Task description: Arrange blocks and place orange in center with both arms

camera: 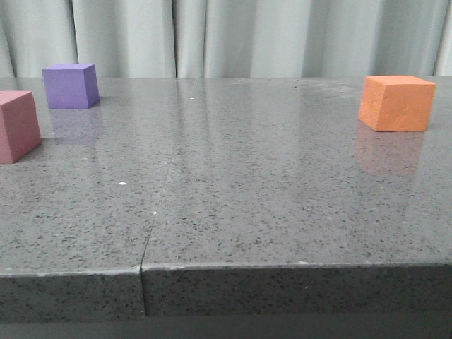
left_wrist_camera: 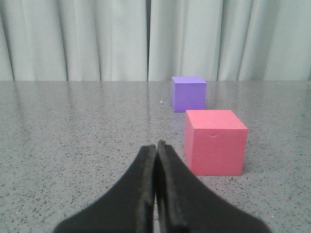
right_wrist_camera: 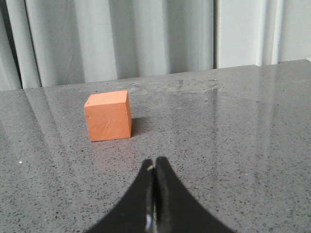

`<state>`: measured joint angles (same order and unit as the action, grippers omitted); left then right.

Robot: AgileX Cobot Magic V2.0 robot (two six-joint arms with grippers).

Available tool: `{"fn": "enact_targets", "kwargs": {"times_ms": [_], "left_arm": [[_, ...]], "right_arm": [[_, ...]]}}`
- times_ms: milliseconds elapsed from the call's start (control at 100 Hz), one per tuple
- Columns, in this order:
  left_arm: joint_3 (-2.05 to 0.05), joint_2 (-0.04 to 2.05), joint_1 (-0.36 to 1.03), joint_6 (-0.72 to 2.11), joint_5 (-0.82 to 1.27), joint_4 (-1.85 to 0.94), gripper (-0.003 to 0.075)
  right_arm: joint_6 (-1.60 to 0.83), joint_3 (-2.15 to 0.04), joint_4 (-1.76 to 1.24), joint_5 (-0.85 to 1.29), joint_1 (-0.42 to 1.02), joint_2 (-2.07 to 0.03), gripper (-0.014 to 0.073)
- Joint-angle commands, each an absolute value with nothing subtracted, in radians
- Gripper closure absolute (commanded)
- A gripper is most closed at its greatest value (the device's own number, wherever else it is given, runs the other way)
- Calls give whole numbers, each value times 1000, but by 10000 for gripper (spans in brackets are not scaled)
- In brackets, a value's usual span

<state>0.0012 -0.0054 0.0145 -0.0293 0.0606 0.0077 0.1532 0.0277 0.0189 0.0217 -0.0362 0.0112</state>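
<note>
- Left gripper [left_wrist_camera: 156,145]: black pointed fingers pressed together, tips meeting, nothing between them; low over the grey speckled table [left_wrist_camera: 73,145]
- Right gripper [right_wrist_camera: 154,165]: fingers likewise closed tip to tip, holding nothing, above bare tabletop
- Neither arm appears in the front view; only the stone slab, its near edge and a seam [camera: 159,205] running front to back left of centre
- Pink cube [left_wrist_camera: 215,141]: near the left gripper, just beyond its tips and off to one side, not touching them; sits flat on the table. Front view has it at the far left edge, partly cut off by the frame [camera: 17,126]
- Purple cube [left_wrist_camera: 188,93]: behind the pink one, farther back, a clear gap between the two; front view places it back left [camera: 70,85]
- Orange cube [right_wrist_camera: 108,115]: ahead of the right gripper, well apart from it, flat on the table; front view places it far right [camera: 396,103], well apart from the other two
- Middle of the table lies between the orange cube and the left pair
- Pale pleated curtain [camera: 240,35] behind the table's far edge
</note>
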Motion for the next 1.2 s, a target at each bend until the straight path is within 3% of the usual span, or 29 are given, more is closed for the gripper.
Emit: {"fn": "enact_targets", "kwargs": {"times_ms": [0,740,990,1190], "left_arm": [[41,-35,15,-32,-22,0,741],[41,-35,15,-32,-22,0,741],[41,-35,15,-32,-22,0,741],[41,-35,15,-32,-22,0,741]], "right_arm": [[148,10,25,-57,-43,34,663],[148,10,35,-75,-43,34,663],[148,-2,23,-414,-44,30,663],[148,-197,23,-40,-40,-76,663]]}}
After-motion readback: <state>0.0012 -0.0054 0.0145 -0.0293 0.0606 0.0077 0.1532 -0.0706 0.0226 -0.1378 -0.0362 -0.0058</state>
